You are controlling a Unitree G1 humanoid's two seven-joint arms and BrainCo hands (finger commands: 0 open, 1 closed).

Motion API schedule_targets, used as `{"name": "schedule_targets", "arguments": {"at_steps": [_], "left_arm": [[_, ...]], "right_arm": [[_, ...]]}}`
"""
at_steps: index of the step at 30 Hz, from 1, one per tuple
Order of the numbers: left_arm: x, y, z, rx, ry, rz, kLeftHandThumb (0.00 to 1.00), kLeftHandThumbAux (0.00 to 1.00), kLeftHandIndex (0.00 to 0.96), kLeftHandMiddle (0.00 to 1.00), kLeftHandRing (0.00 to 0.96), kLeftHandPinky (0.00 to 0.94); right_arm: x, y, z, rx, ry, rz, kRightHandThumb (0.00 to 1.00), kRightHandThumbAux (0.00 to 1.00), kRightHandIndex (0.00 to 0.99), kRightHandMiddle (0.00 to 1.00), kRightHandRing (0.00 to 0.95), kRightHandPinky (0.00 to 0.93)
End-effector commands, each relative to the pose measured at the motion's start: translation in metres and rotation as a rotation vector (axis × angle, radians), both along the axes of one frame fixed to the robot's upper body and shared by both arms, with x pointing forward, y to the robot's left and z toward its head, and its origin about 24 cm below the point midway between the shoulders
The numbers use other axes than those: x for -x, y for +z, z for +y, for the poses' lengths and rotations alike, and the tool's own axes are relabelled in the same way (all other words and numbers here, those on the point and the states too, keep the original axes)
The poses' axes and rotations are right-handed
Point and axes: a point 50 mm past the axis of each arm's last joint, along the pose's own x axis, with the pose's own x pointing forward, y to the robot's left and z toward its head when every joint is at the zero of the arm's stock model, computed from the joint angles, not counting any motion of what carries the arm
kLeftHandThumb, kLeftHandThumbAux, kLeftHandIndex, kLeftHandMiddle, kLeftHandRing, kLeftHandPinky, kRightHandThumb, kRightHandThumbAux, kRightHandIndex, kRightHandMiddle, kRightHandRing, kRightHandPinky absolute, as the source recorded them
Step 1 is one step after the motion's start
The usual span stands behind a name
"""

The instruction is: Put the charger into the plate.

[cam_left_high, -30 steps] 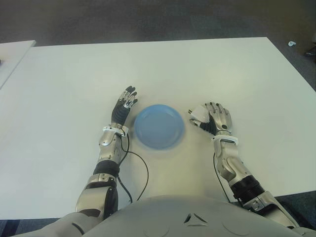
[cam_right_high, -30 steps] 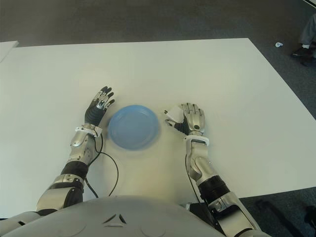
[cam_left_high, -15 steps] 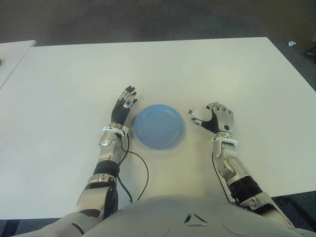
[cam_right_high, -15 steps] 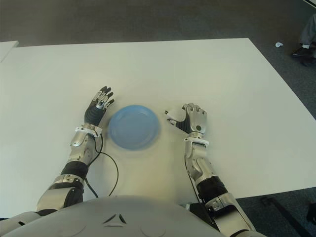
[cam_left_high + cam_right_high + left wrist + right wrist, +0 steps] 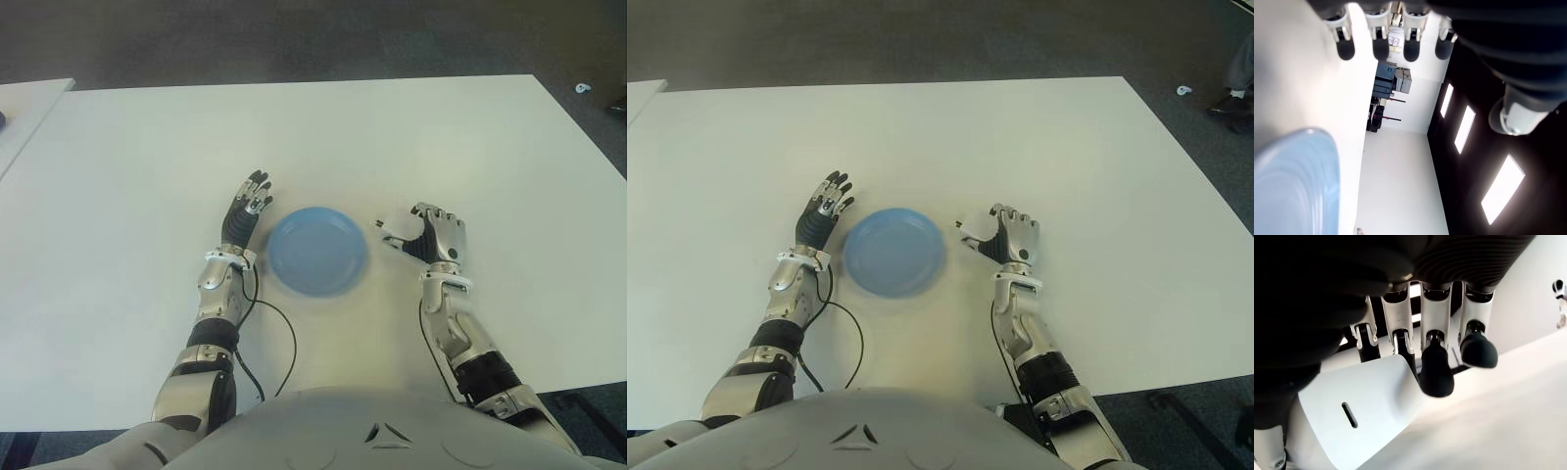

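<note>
Right hand (image 5: 435, 238) fingers (image 5: 1436, 369) grip charger (image 5: 1359, 413); plate (image 5: 316, 251) just beside.

Both eye views look down from the head onto the same counter (image 5: 411, 137) and plate (image 5: 316, 251) (a slight sideways offset); each wrist view sits right up against its own fingers (image 5: 1435, 367).

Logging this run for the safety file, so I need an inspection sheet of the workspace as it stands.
Surface: white table, bare apart from the items below.
Job's things: blue plate empty at the centre; white charger in the right hand, just right of the plate.
Clutter: nothing seen.
Hands: right hand curled round the charger; left hand open, fingers straight, left of the plate.
Cables: black cable loops on the table from the left forearm.
Surroundings: dark floor; second white surface at far left.
</note>
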Motion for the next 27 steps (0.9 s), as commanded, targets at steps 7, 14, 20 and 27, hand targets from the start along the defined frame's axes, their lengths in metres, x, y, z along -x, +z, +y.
{"name": "schedule_targets", "arguments": {"at_steps": [7, 14, 20, 27], "left_arm": [[0.0132, -0.0169, -0.0034, 0.034, 0.016, 0.091, 0.003, 0.452, 0.0, 0.079, 0.074, 0.055], [0.0135, -0.0161, -0.0046, 0.045, 0.015, 0.087, 0.004, 0.452, 0.0, 0.08, 0.074, 0.057], [0.0135, -0.0156, -0.005, 0.05, 0.017, 0.087, 0.006, 0.453, 0.0, 0.084, 0.076, 0.057], [0.0132, -0.0155, -0.0052, 0.058, 0.014, 0.089, 0.008, 0.452, 0.0, 0.082, 0.072, 0.05]], "right_arm": [[0.002, 0.001, -0.0019, -0.136, 0.022, 0.013, 0.854, 0.678, 0.396, 0.543, 0.85, 0.862], [0.0021, 0.003, -0.0019, -0.211, 0.018, 0.034, 0.854, 0.678, 0.398, 0.543, 0.851, 0.856], [0.002, 0.0049, -0.0022, -0.228, 0.025, 0.034, 0.855, 0.677, 0.399, 0.544, 0.852, 0.854], [0.0016, 0.006, -0.0027, -0.229, 0.027, 0.034, 0.855, 0.677, 0.4, 0.544, 0.853, 0.852]]}}
